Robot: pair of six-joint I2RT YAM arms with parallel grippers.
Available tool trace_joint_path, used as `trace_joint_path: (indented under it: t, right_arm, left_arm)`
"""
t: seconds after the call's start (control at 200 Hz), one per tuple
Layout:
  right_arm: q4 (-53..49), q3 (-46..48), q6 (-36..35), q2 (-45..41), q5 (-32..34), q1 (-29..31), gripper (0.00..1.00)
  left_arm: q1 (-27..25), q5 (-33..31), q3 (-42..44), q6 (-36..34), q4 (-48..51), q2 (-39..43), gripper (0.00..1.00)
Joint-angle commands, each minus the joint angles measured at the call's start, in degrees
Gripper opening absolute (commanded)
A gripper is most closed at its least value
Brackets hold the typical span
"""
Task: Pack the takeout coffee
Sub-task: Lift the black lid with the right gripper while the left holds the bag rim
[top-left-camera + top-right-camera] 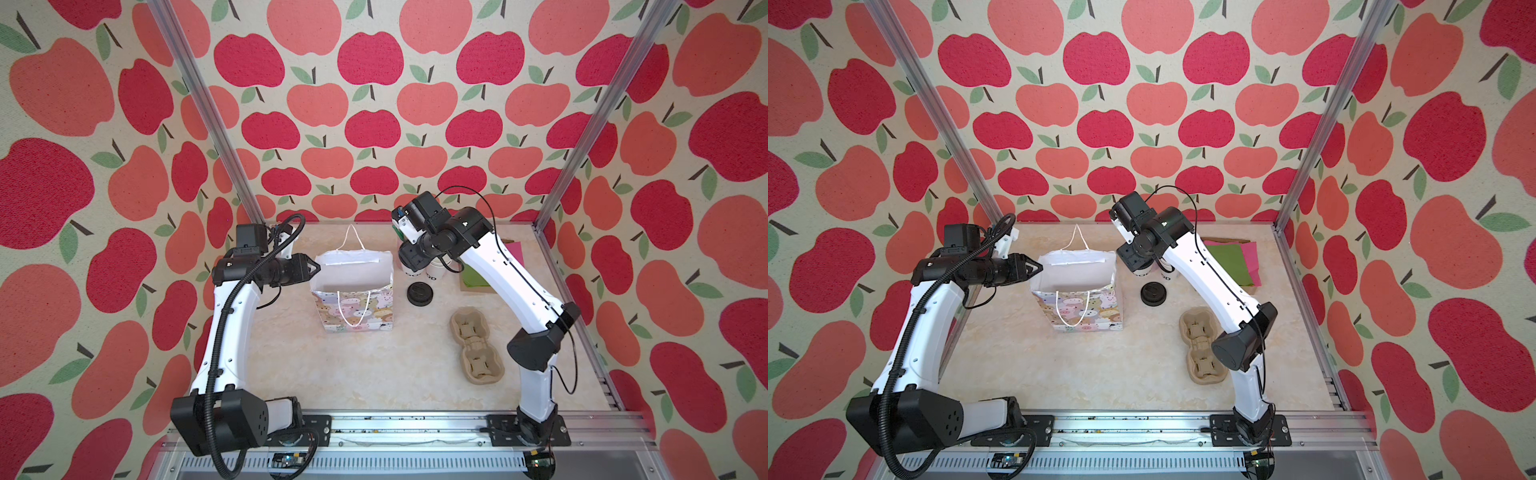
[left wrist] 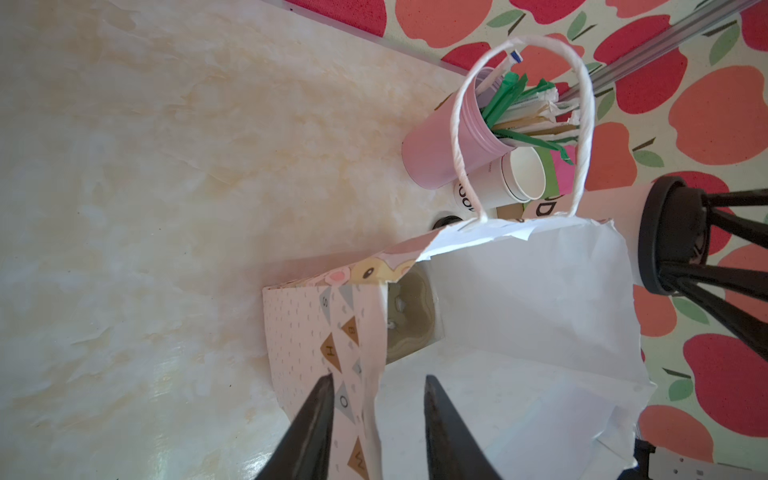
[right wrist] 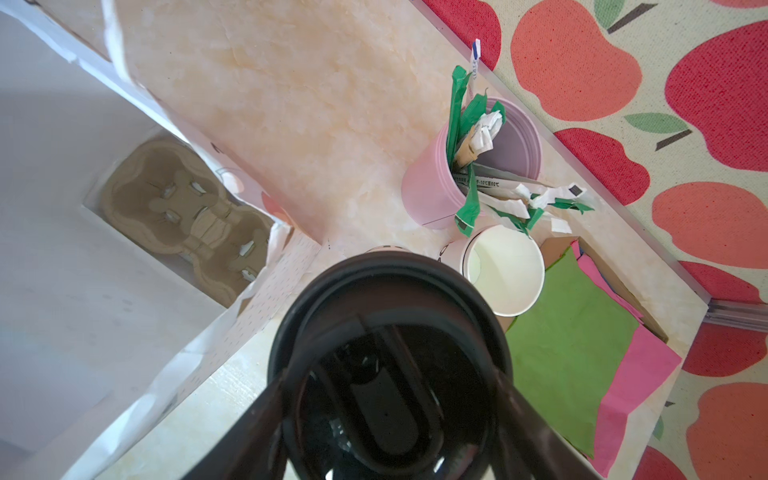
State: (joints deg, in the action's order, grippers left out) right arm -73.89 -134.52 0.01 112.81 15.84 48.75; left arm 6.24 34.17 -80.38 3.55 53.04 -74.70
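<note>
Evidently the transfer step is in hand. The right hand (image 3: 392,372) is clamped on the top of the takeout coffee (image 2: 665,241). The cup is outside the paper bag (image 1: 353,309), just beside the bag's right wall in a top view; whether it rests on the desk I cannot tell. The left hand (image 2: 379,377) has its fingers parted, straddling the bag's left wall without pinching it. A pulp carrier (image 3: 187,208) lies on the bag's floor. Next, I judge, the cup must clear the rim, cross over the opening and come down upright into a carrier well.
</note>
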Motion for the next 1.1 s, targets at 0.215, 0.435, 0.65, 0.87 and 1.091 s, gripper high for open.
trace_joint_path:
  t: [0.215, 0.435, 0.65, 0.87, 1.091]
  right_arm:
    - [-1.1, 2.2, -0.7, -3.2, 1.7, 0.5, 0.61]
    - [-1.2, 2.2, -0.7, -3.7, 1.6, 0.6, 0.61]
    - [-0.9, 3.2, -0.8, -4.5, 1.6, 0.6, 0.61]
    - [-0.1, 5.4, -0.9, -5.9, 1.7, 0.5, 0.61]
    - [0.9, 7.2, -0.9, -6.9, 1.8, 0.4, 0.61]
  left_arm:
    - [-3.8, -14.2, -8.5, -1.2, 9.2, -4.0, 0.55]
    - [-6.8, -17.7, -10.1, -0.9, 11.1, -6.9, 0.60]
    - [-8.5, -20.2, -10.5, -0.4, 11.2, -10.6, 0.57]
    - [-10.5, -21.3, -12.1, -0.8, 12.4, -13.7, 0.43]
    - [-11.0, -19.8, -13.0, -2.3, 14.4, -15.2, 0.20]
